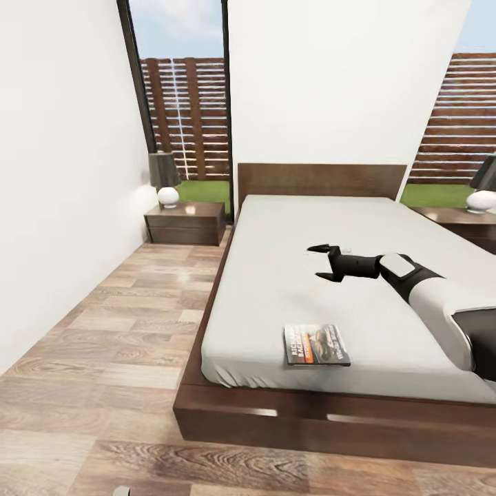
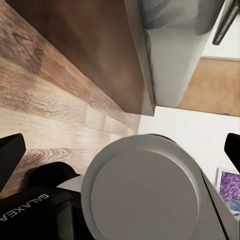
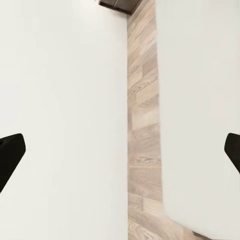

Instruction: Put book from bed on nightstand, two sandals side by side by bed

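I am reaching my right gripper (image 1: 319, 263) out over the bed (image 1: 275, 275), fingers spread and holding nothing. The book (image 1: 315, 344) is lying flat near the mattress's foot edge, nearer me than the gripper. I judge I need to pull back and down onto it.

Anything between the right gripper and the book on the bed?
Nothing: in the head view, only bare grey mattress of the bed separates the open right gripper from the book.
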`<state>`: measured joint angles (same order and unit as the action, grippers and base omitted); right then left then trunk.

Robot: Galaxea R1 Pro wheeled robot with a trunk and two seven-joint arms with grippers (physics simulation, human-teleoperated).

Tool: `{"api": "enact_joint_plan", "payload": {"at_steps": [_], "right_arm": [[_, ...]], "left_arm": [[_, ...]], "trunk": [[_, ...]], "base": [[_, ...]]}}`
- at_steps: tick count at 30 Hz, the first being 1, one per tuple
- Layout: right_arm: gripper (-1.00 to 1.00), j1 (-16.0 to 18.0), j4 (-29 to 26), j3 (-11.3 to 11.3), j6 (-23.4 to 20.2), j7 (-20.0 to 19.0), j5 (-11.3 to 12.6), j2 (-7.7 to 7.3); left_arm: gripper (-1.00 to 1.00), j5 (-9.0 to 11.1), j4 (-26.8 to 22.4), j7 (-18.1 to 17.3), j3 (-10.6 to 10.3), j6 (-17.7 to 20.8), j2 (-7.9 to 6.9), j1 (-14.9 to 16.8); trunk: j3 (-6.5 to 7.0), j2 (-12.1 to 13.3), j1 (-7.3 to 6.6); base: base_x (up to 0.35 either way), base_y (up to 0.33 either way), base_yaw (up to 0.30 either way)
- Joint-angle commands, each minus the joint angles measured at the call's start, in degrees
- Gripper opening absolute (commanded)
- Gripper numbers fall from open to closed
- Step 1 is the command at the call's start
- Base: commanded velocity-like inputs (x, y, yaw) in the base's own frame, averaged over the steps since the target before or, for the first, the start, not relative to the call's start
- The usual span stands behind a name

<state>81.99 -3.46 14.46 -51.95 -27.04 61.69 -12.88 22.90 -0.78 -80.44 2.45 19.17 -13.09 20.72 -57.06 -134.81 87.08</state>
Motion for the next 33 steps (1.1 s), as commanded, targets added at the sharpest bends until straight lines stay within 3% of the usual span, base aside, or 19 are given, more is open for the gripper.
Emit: {"api": "enact_joint_plan", "payload": {"at_steps": [1,8,9,12,18,19,27,28,33], "right_arm": [[1.0,-0.02,0.14,0.55,-0.05,-1.95,-0.28,-0.88],[1.0,-3.38,1.26,0.63,0.06,-9.91,-0.72,-7.59],[1.0,-3.38,1.26,0.63,0.06,-9.91,-0.72,-7.59],[1.0,-5.98,1.39,0.65,0.55,-12.78,-1.4,-10.53],[1.0,-10.34,1.71,0.66,3.63,-18.27,-4.26,-15.03],[1.0,-12.24,1.96,0.65,5.44,-21.59,-5.95,-16.6],[1.0,-18.55,2.26,0.62,8.31,-33.9,-10.58,-20.04],[1.0,-20.12,2.3,0.64,9.45,-36.98,-11.25,-20.74],[1.0,-23.37,2.37,0.63,13.75,-43.4,-12.25,-22.17]], "left_arm": [[1.0,-0.22,-0.01,-0.19,0.19,0.58,-0.01,0.02],[1.0,-0.22,-0.01,-0.15,0.19,0.47,-0.01,0.02],[1.0,-0.22,-0.01,-0.15,0.19,0.47,-0.01,0.02],[1.0,-0.22,-0.01,-0.11,0.19,0.43,-0.01,0.02],[1.0,-0.22,-0.01,-0.04,0.19,0.37,-0.01,0.02],[1.0,-0.22,-0.01,-0.01,0.19,0.34,-0.01,0.02],[1.0,-0.22,-0.01,0.04,0.19,0.22,0.02,0.02],[1.0,-0.22,-0.01,0.04,0.19,0.07,0.04,0.02],[1.0,-0.22,-0.01,0.07,0.19,-0.85,0.14,0.02]], "trunk": [[0.13,0.4,-0.24],[1.39,3.2,-1.77],[1.57,3.61,-1.99],[2.1,4.81,-2.65],[2.1,4.81,-2.65],[2.1,4.81,-2.65],[2.1,4.81,-2.65],[2.1,4.81,-2.65],[2.1,4.81,-2.65]], "base": [[0.0,0.0,0.0],[0.0,0.0,0.0],[0.0,0.0,0.0],[0.0,0.0,0.0],[0.0,0.0,0.0],[0.0,0.0,0.0],[0.0,0.0,0.0],[0.0,0.0,0.0],[0.0,0.0,0.0]]}}
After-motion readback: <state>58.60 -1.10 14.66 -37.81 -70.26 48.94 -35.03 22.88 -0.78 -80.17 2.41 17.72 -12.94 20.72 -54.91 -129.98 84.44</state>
